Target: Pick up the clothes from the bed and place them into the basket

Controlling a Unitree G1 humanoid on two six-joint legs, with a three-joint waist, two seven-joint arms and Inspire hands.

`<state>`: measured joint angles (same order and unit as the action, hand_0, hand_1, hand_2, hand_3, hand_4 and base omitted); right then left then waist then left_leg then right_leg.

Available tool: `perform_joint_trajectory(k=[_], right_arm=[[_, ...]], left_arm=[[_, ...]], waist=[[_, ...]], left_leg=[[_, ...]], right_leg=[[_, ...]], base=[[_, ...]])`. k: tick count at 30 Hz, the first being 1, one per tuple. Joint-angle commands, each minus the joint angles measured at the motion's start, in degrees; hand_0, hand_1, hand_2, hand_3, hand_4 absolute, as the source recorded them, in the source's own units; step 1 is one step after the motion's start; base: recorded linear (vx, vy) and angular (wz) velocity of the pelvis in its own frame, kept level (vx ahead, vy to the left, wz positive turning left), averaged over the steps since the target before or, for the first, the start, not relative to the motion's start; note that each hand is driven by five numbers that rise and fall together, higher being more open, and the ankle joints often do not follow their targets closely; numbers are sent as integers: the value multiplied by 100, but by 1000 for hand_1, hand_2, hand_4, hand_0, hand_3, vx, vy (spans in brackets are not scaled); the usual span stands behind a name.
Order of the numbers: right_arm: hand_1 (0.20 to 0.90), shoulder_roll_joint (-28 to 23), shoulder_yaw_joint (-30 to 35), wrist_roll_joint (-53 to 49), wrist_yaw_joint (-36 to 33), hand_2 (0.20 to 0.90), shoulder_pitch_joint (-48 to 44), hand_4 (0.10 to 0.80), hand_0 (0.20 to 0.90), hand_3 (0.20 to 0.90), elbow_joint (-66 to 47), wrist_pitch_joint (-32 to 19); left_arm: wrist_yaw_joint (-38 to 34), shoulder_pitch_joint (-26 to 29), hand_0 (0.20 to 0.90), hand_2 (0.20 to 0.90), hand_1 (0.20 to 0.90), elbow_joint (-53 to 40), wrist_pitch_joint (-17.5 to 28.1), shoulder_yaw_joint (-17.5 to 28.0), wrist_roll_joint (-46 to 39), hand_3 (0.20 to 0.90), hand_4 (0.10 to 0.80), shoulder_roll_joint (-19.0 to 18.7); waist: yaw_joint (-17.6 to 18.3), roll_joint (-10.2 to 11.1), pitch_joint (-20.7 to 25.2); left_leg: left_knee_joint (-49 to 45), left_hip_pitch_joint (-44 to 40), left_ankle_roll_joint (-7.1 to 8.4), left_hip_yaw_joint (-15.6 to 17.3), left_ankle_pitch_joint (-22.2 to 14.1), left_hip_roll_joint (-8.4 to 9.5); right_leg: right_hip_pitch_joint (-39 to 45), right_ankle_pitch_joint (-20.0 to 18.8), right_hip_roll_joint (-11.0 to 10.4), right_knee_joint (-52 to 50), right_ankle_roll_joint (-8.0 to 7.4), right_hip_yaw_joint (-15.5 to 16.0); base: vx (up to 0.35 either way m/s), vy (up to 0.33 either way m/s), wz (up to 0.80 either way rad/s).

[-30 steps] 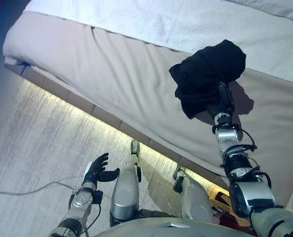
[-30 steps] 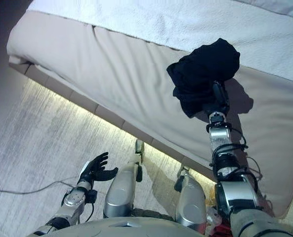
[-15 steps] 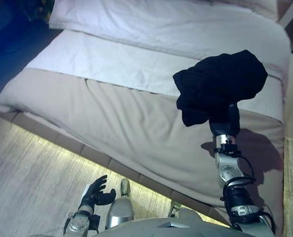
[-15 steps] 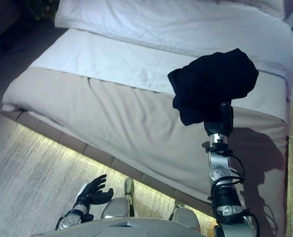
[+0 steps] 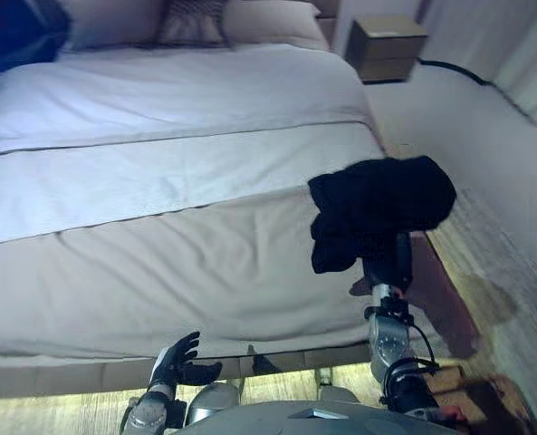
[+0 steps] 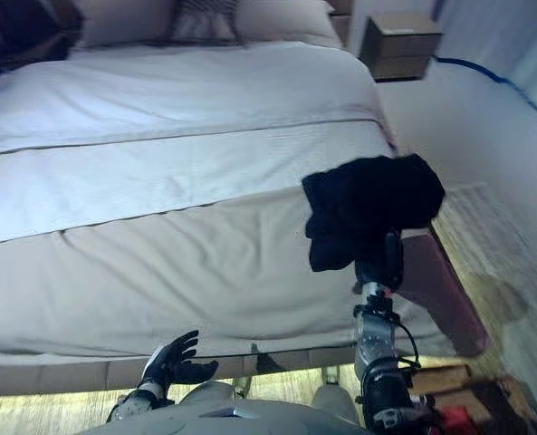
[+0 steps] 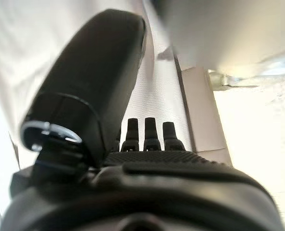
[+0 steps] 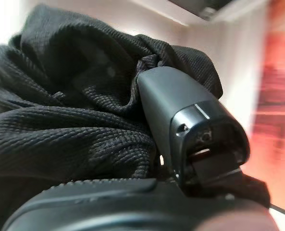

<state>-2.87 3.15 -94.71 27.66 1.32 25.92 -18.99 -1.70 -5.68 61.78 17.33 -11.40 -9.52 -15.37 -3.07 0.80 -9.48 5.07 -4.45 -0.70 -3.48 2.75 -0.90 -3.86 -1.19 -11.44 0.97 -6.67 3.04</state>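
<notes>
One black garment [image 5: 381,210] bunched in right hand [image 8: 192,130], one bed [image 5: 159,181], left hand [image 5: 176,361] spread

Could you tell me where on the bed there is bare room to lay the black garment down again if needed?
Nearly all the bed is bare: the beige cover under the raised right hand, which is bunched in the black garment, and the white sheet up to the pillows. The left hand hangs open, low at the bed's foot.
</notes>
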Motion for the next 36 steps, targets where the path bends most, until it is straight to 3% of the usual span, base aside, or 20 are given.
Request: perform_joint_trajectory(k=[1,2,7,9,12,13,15,21,22,25,27,29,31,32,36], right_arm=[[300,-388,182,142,413,300,-490,100,300,200,-944,-86],[300,-442,195,136,338,300,-514,100,300,200,-887,-95],[300,-465,264,191,108,300,-638,100,300,200,-673,-202],[300,-429,152,291,16,300,-696,100,300,200,-491,-307],[300,-386,132,572,-183,300,-823,100,300,200,-188,-299],[300,-362,111,727,-324,300,-865,100,300,200,-85,-285],[300,-367,86,886,-585,300,-911,100,300,200,13,-452],[300,-579,152,1041,-1142,300,-948,100,300,200,516,-755],[300,-625,180,1066,-1203,300,-954,100,300,200,640,-790],[300,-797,233,1034,-1564,300,-998,100,300,200,944,-827],[300,-918,263,1141,-1844,300,-1035,100,300,200,1108,-791],[300,-983,226,1278,-1993,300,-1098,100,300,200,1231,-782],[300,-984,66,1434,-2174,300,-1235,100,300,200,1388,-890],[300,-948,-126,1578,-2312,300,-1369,100,300,200,1553,-936],[300,-971,-94,1945,-2597,300,-1273,100,300,200,1656,-877]], left_arm=[[103,-32,900,900,900,139,-86,240,87,900,800,-395],[105,-56,900,900,900,112,-84,280,16,900,800,-438],[11,93,900,900,900,276,-48,303,-99,900,800,-398],[-34,207,900,900,900,254,57,199,-124,900,800,-326],[-92,216,900,900,900,170,168,100,-289,900,800,-215],[-131,206,900,900,900,112,183,97,-413,900,800,-165],[-57,217,900,900,900,-9,218,95,-322,900,800,-120],[-103,322,900,900,900,-133,325,-30,-146,900,800,-62],[-113,318,900,900,900,-129,350,-33,-121,900,800,-57],[-175,275,900,900,900,-82,351,34,-50,900,800,-50],[-151,229,900,900,900,-5,410,78,-41,900,800,-25],[-151,163,900,900,900,49,475,115,-104,900,800,5],[-148,54,900,900,900,97,608,149,-108,900,800,50],[-178,-15,900,900,900,95,578,133,-139,900,800,38],[-234,114,900,900,900,97,425,24,-149,900,800,36]], waist=[[-53,-179,166],[-87,-210,181],[-323,-268,302],[-575,-206,383],[-871,-44,469],[-943,16,465],[-974,64,437],[-940,179,415],[-944,168,387],[-895,197,367],[-893,205,234],[-1054,123,72],[-1305,3,-26],[-1309,-25,-23],[-1199,-99,76]], left_leg=[[-306,51,62,132,-626,223],[-216,23,56,391,-582,186],[-262,285,-80,890,-441,124],[-344,514,-99,1279,-409,66],[-364,715,34,1752,-372,-2],[-412,817,152,1901,-295,-88],[-432,930,220,1970,-176,-168],[-303,935,349,1842,-30,-298],[-374,983,329,1926,68,-330],[-702,993,437,1780,-47,-449],[-1740,1418,657,1404,156,-606],[-1927,1726,700,738,313,-377],[-1306,1786,608,162,439,-86],[-1056,1579,540,100,303,-37],[-996,1348,494,290,166,-43]], right_leg=[[-73,-1098,-521,-429,-480,680],[-125,-1060,-530,-592,-465,1005],[110,-484,-337,-1357,-209,1578],[491,-193,-356,-1488,-133,2062],[1153,167,-209,-759,-214,2726],[1409,208,-24,-197,-194,2703],[1477,145,147,142,-185,2586],[1342,79,363,344,-79,2509],[1278,0,359,324,-19,2608],[1174,3,391,307,116,2579],[1161,-40,396,313,252,2401],[1278,-30,430,293,248,2141],[1357,40,499,211,220,1802],[1270,53,509,222,207,1646],[1299,119,335,-5,175,1798]], base=[[-180,146,-103],[-181,125,-122],[-189,43,-99],[-257,-75,-76],[-148,-160,-71],[-89,-296,-76],[-114,-260,-108],[-73,-176,-86],[-84,-119,-33],[-25,-101,-17],[11,-57,-10],[47,16,-34],[98,40,-75],[67,53,-102],[46,89,-76]])
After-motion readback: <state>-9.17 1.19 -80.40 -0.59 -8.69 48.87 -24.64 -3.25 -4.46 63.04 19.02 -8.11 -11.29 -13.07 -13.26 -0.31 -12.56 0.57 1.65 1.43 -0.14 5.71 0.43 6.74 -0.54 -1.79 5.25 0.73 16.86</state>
